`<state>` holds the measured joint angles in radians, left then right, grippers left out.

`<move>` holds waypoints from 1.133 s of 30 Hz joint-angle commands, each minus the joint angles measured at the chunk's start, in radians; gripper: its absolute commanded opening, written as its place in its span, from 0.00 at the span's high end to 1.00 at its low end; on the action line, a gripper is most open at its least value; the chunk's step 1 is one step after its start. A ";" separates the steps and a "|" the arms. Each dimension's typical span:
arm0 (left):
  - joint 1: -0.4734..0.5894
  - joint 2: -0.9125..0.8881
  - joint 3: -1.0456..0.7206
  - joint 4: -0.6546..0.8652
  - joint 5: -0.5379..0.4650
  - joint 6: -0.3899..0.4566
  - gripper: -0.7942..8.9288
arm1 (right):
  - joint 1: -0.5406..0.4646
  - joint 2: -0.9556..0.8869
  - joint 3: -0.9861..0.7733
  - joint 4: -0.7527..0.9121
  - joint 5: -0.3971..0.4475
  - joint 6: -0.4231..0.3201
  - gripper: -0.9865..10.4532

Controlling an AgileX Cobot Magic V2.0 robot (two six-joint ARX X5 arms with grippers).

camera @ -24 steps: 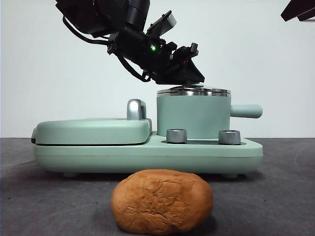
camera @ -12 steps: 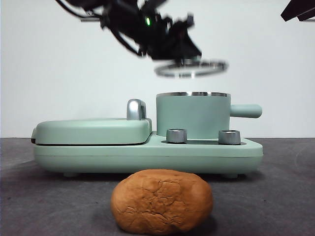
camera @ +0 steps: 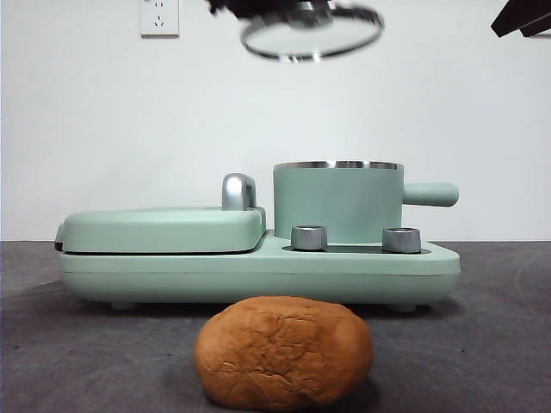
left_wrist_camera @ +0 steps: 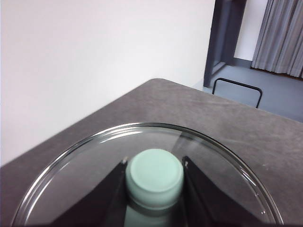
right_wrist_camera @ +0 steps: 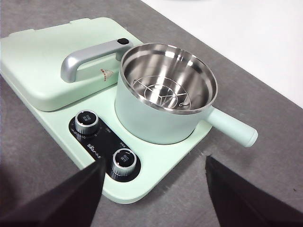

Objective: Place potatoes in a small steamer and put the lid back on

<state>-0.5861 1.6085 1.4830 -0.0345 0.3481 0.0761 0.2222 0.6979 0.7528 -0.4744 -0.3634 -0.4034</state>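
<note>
Left hand [left_wrist_camera: 155, 177] gripped the lid [camera: 311, 31] by its knob [left_wrist_camera: 155, 176], held high above the small steamer [camera: 337, 200], which stood open. Right hand [right_wrist_camera: 154, 189] hovered with jaws wide high to the right of the steamer. Potato [camera: 283, 352] lay on the surface [camera: 482, 344], well below both hands.

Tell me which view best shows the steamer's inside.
The right wrist view: it looks down into the small steamer, showing a wire rack and no potato. The front view shows only its outer wall; the left wrist view misses it.
</note>
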 commanded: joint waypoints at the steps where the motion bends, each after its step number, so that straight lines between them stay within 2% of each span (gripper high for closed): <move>1: -0.002 -0.057 0.029 -0.042 -0.034 0.033 0.90 | 0.005 0.006 0.017 0.010 -0.003 0.030 0.62; 6: 0.007 -0.156 0.014 -0.185 -0.047 0.062 0.90 | 0.024 0.006 0.017 0.009 -0.003 0.030 0.62; 14: 0.042 -0.355 -0.121 -0.283 -0.072 0.065 0.90 | 0.098 0.006 0.017 0.001 -0.002 0.030 0.62; 23: 0.085 -0.607 -0.337 -0.337 -0.127 -0.006 0.90 | 0.180 0.007 0.017 -0.004 0.000 0.030 0.62; 28: 0.091 -0.722 -0.406 -0.400 -0.185 -0.029 0.90 | 0.260 0.040 0.017 -0.051 0.000 0.063 0.59; 34: 0.100 -0.780 -0.413 -0.449 -0.219 -0.033 0.90 | 0.414 0.156 0.017 -0.049 0.005 0.063 0.58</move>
<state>-0.4850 0.8288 1.0573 -0.5064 0.1303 0.0513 0.6186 0.8402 0.7532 -0.5331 -0.3611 -0.3573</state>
